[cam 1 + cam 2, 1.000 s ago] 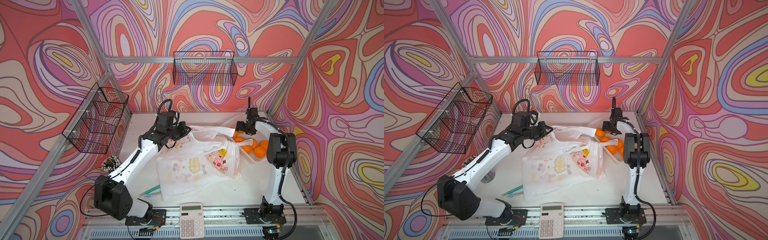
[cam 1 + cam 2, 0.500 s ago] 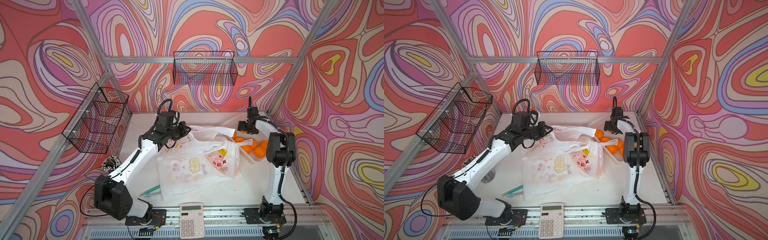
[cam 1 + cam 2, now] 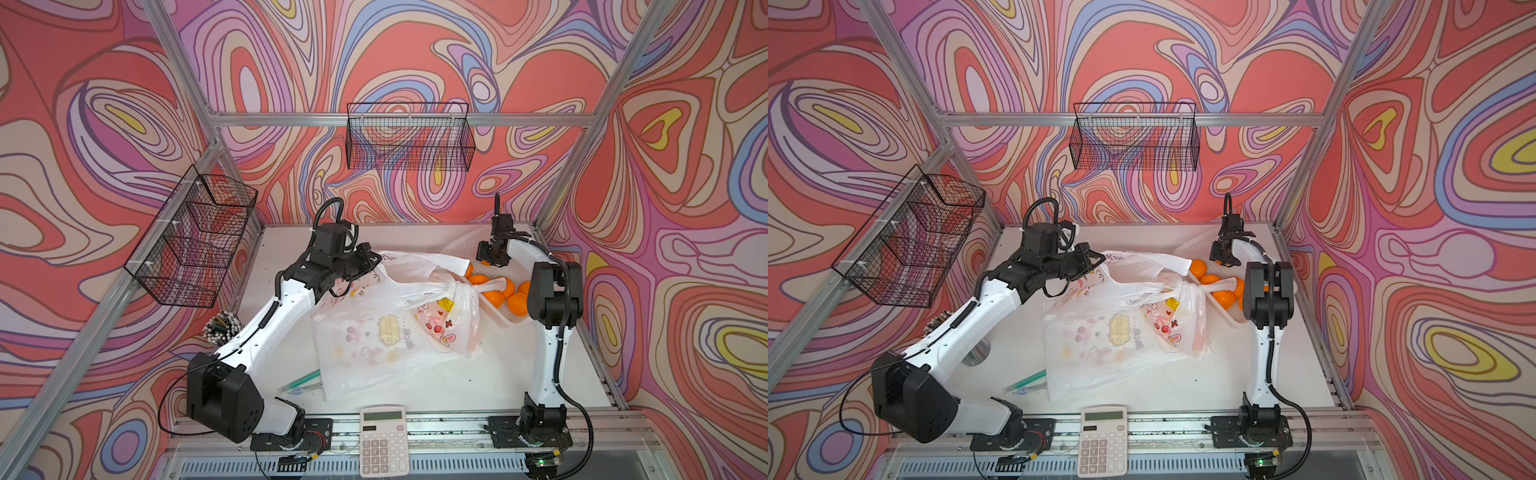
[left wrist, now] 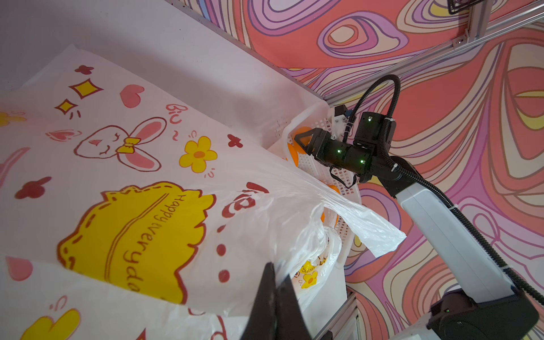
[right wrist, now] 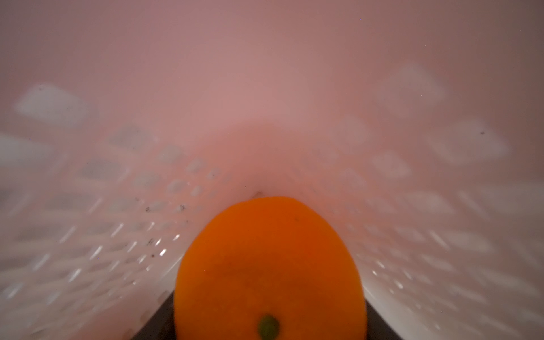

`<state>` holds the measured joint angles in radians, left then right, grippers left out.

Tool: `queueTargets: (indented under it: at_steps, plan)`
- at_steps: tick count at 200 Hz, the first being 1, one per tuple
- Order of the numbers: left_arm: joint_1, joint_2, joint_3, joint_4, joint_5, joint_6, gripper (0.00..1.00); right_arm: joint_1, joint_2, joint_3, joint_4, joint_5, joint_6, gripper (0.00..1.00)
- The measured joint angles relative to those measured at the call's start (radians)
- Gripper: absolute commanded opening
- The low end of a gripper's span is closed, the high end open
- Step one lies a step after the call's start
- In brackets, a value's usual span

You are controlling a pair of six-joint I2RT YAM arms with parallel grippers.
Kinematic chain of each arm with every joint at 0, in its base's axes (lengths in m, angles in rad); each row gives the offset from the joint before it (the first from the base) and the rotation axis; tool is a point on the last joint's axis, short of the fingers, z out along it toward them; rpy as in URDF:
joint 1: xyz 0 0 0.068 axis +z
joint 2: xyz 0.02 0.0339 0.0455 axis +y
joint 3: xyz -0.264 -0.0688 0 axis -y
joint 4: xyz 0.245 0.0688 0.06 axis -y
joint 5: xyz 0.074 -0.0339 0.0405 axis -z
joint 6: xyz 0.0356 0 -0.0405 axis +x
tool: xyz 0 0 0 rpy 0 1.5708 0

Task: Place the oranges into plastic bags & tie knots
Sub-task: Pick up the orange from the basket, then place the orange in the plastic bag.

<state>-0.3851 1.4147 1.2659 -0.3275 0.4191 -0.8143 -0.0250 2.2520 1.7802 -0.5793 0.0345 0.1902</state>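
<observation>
Yellow label (image 4: 132, 235) "Happy everyda", "Biu" beside rabbit (image 4: 117, 144), plastic bag (image 4: 176, 167)

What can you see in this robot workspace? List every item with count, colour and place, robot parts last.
oranges: at least five showing, bright orange, in the white basket
white basket: one, perforated plastic, table's far right
plastic bags: at least two, overlapping, translucent white with cartoon prints, mid-table
knot: one, white, on the bag beside the basket
calculator: one, white, front edge
pens: teal, count unclear, by the bags' near left corner
cup of pens: one, left edge
wire baskets: two, black, back and left walls
table: one, white
left fingers: black, shut on a bag's edge
right fingers: black, either side of one orange in the basket
</observation>
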Motion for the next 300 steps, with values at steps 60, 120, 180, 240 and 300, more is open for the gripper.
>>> queueTargets:
  at_steps: [60, 120, 180, 240, 300]
  plan:
    - [0.000, 0.000, 0.000, -0.005, 0.008, 0.002, 0.00, 0.000, -0.381, -0.262, 0.055, -0.069, -0.009, 0.54]
    - [0.000, -0.002, -0.017, -0.004, 0.010, 0.002, 0.00, 0.158, -0.958, -0.644, 0.171, -0.261, 0.109, 0.53]
    - [0.001, -0.002, -0.025, 0.013, 0.027, -0.001, 0.00, 0.410, -1.178, -0.951, 0.241, -0.314, 0.337, 0.52]
    - [0.001, -0.002, -0.036, 0.026, 0.050, -0.002, 0.00, 0.575, -1.064, -0.886, 0.392, -0.312, 0.413, 0.52]
    - [0.001, -0.002, -0.039, 0.034, 0.074, -0.010, 0.00, 0.670, -0.796, -0.677, 0.527, -0.271, 0.413, 0.69]
